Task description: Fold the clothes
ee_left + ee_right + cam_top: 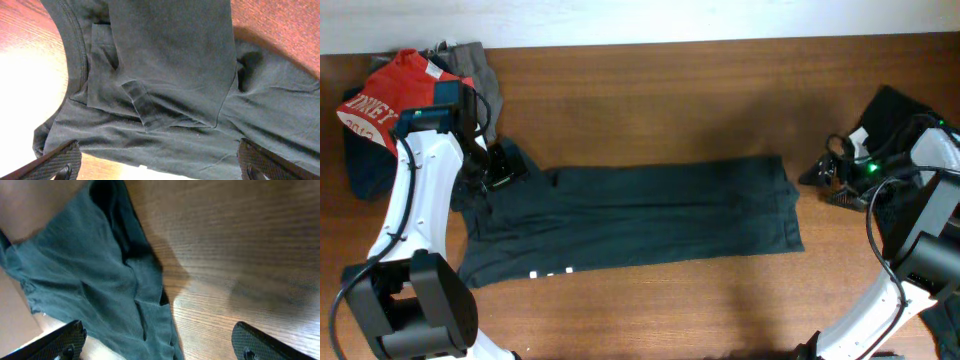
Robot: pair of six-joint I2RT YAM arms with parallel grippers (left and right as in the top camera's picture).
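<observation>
Your black fabric T-shirt (640,215) lies mid-frame as a long band, axis left to right. Left gripper (502,168), jaws wide and empty, hovers over its left end; right gripper (832,172), equally wide, sits just past the right end.

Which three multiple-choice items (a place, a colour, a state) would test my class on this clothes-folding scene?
1. Where is the red garment? A centre of the table; B far left corner; C right edge.
2. What colour is its lettering? A yellow; B green; C white.
3. How is the left gripper? A open above the dark shirt; B shut on the shirt; C out of view.
1 B: it tops the pile in the far left corner.
2 C: white letters show on the red.
3 A: the left wrist view shows its fingers spread, with the fabric lying below.
</observation>
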